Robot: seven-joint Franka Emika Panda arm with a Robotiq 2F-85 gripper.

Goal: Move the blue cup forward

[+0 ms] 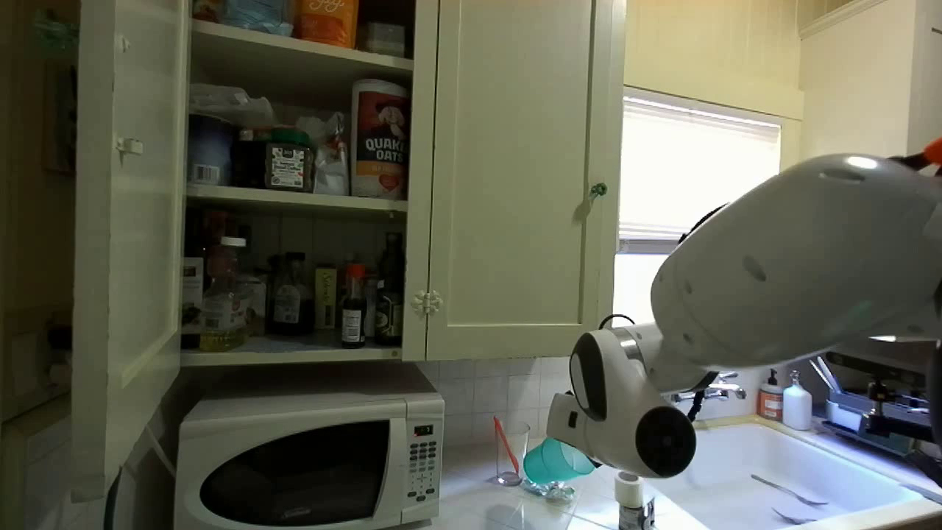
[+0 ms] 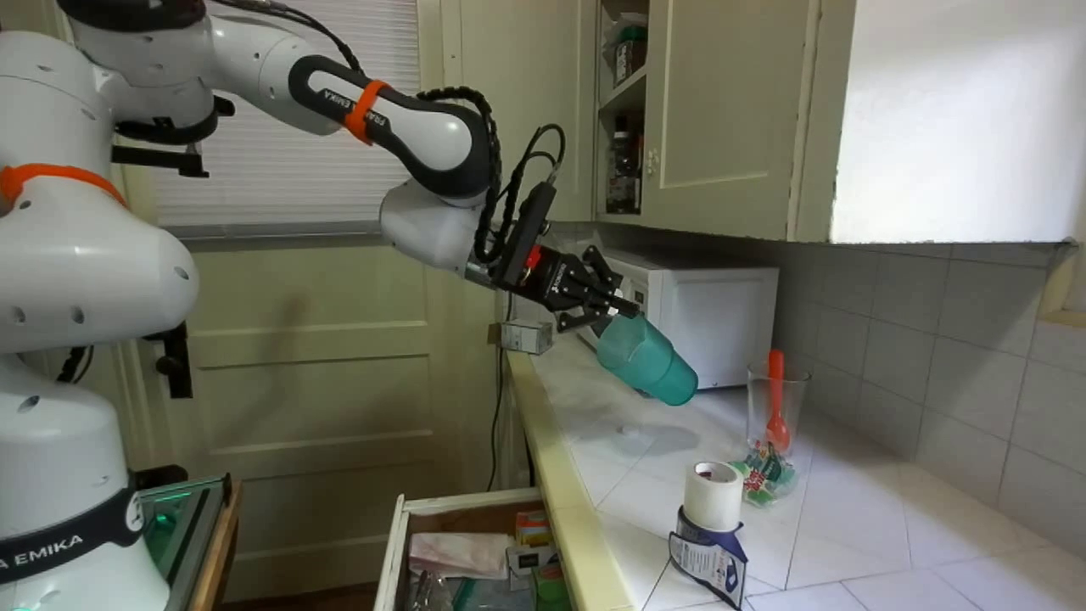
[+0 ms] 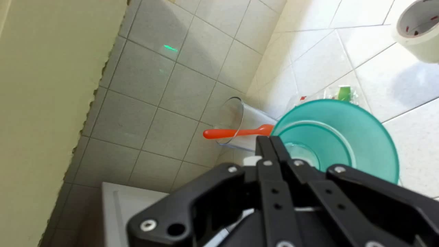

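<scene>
gripper (image 3: pixel 273 141): pressed almost together, pinching the rim of the teal plastic cup (image 2: pixel 652 363) | cup: tilted, mouth toward the gripper, base angled down, held clear above the white tiled surface (image 2: pixel 848 518)

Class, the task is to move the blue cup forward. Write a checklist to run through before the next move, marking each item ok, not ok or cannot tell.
1. Gripper shut on the blue cup at its rim: ok.
2. Cup off the counter: ok; it is held in the air.
3. Cup upright for setting down: not ok; it is tilted, mouth toward the gripper.
4. Cup apart from the clear glass and its orange-red spoon: ok; a gap shows in an exterior view.
5. Cup apart from the white tape roll: ok.
6. Target spot known: cannot tell; nothing visible marks it.
</scene>
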